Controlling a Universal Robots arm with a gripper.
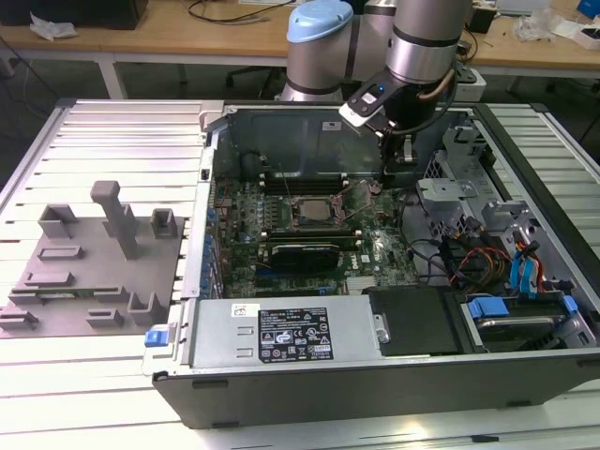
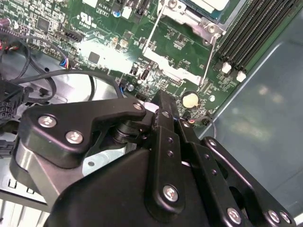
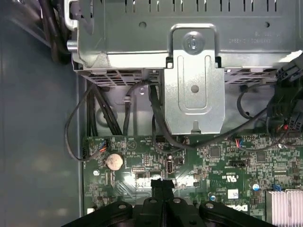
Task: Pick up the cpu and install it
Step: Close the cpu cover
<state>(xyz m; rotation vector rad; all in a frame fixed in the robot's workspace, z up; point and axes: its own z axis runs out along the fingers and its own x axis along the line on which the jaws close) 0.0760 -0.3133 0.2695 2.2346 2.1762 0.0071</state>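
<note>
The cpu (image 1: 313, 210) lies flat inside the dark socket frame (image 1: 312, 225) in the middle of the motherboard (image 1: 375, 253), its silver top showing. In the second wrist view a corner of the cpu (image 2: 208, 4) shows inside the frame, whose thin metal levers (image 2: 150, 38) and shiny plate (image 2: 165, 66) stand open. My gripper (image 1: 398, 161) hangs over the board at the exterior view's right of the socket, apart from the cpu. In both wrist views the black gripper (image 3: 163, 182) (image 2: 161, 97) is shut, and I see nothing between the fingers. A coin cell (image 3: 114, 161) sits just beyond the fingertips.
The open computer case (image 1: 281, 394) surrounds the board with its power supply (image 1: 291, 333), drive cage (image 3: 194, 80), black cables (image 3: 156, 123) and blue-tabbed drive bays (image 1: 525, 272). A grey fixture tray (image 1: 94, 272) sits on the slatted table at the exterior view's left.
</note>
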